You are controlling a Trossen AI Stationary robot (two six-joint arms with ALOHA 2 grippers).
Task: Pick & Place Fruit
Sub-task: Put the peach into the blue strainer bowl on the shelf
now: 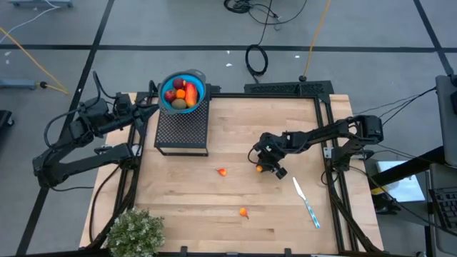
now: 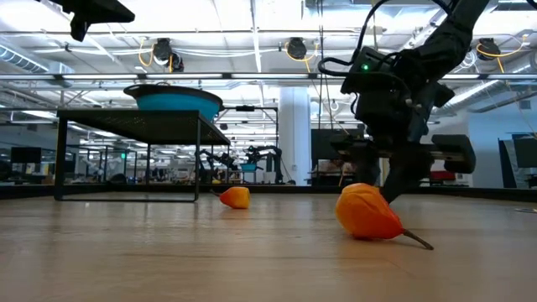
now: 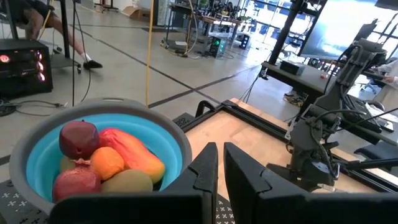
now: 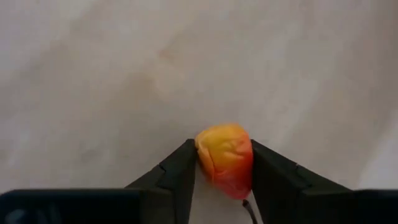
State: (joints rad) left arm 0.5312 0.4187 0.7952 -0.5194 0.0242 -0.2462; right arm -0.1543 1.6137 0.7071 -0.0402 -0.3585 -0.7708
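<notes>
My right gripper [image 1: 263,166] points down over the middle of the table, shut on a tiny orange fruit [image 4: 225,158]. Two more tiny orange fruits lie on the wood: one [image 1: 223,171] at mid-table and one [image 1: 244,212] nearer the near edge. The second is the big stemmed piece [image 2: 369,211] in the low view. The blue bowl [image 1: 204,91] sits on a black mesh stand [image 1: 182,130]. It holds the red-orange oblong [image 3: 130,155], two dark red balls [image 3: 79,138], an olive oval [image 3: 127,182] and an orange piece [image 3: 107,163]. My left gripper [image 3: 220,168] waits shut beside the bowl. My right gripper pinches the tiny orange fruit by its two sides [image 4: 202,155] between its fingers [image 4: 180,171], coming from above and pointing down. A thin dark stem [image 4: 247,208] sticks out of the fruit toward the wrist. Whether the fruit rests on the table or hangs clear, I cannot tell.
A slim white and blue utensil [image 1: 305,202] lies on the table near the right gripper, toward the near right corner. A bushy green plant [image 1: 136,232] stands at the near left corner. A black frame [image 1: 323,135] borders the table's right and far sides.
</notes>
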